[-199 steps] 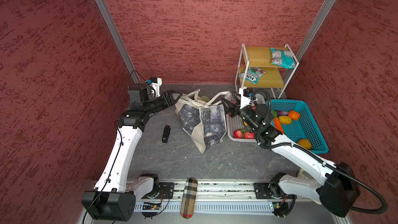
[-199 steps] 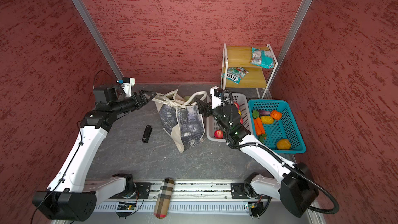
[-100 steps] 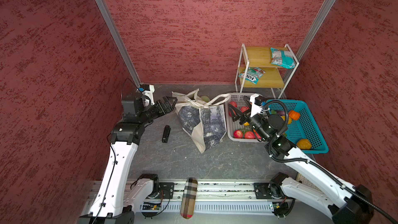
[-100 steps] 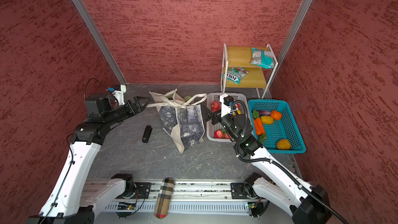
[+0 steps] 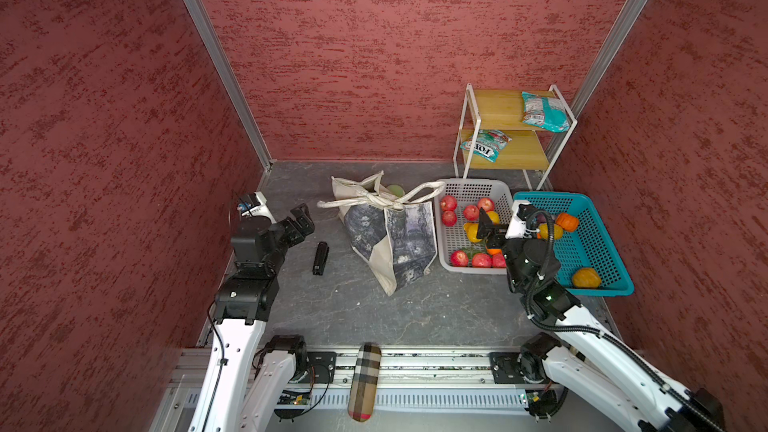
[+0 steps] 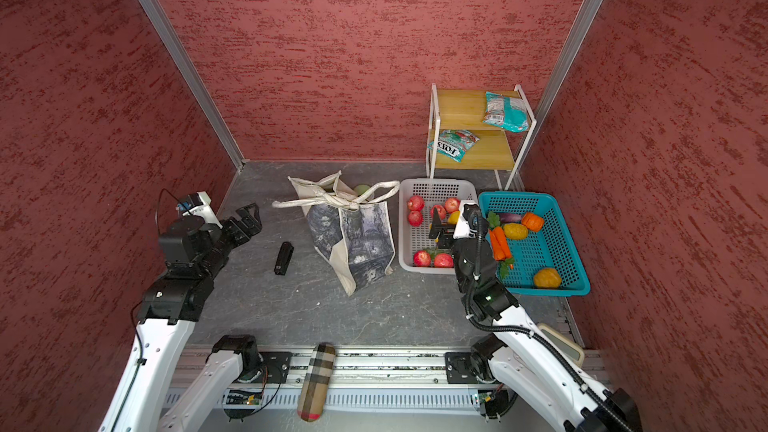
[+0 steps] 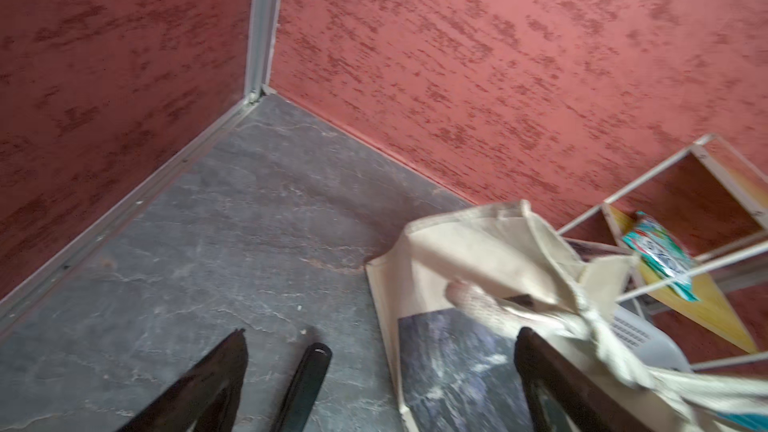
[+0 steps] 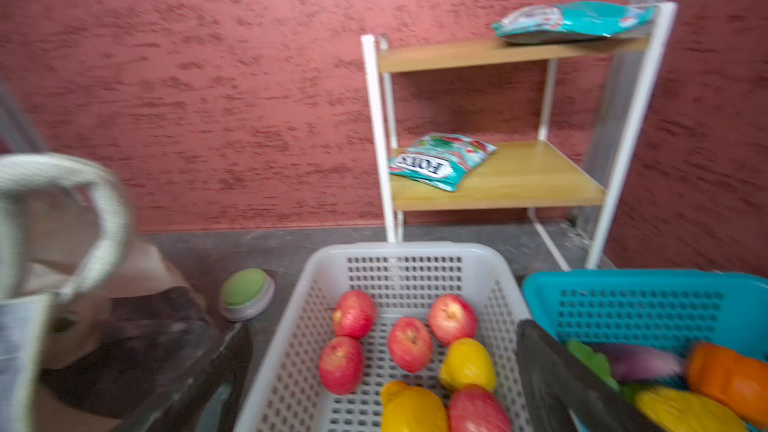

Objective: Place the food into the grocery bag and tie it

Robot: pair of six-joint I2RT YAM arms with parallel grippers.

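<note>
Canvas tote (image 5: pixel 390 238) looks soft, light and slump-prone, so its knotted-looking strap handles (image 5: pixel 419 193) seem the surest hold; left gripper (image 5: pixel 304 220) and right gripper (image 5: pixel 487 229) both gape empty.

Knotted straps hide what lies inside the grocery bag (image 5: pixel 390 238). Toward the far edge of the bench (image 5: pixel 374 313), the bag covers most of a green round thing (image 5: pixel 395 190). The right arm (image 5: pixel 528 259) hides some fruit (image 5: pixel 471 212) in the white basket (image 5: pixel 471 193); the right wrist view blurs the bag.

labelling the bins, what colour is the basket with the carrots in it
Teal blue: the blue basket is perforated plastic, and it shows best in a top view.
</note>
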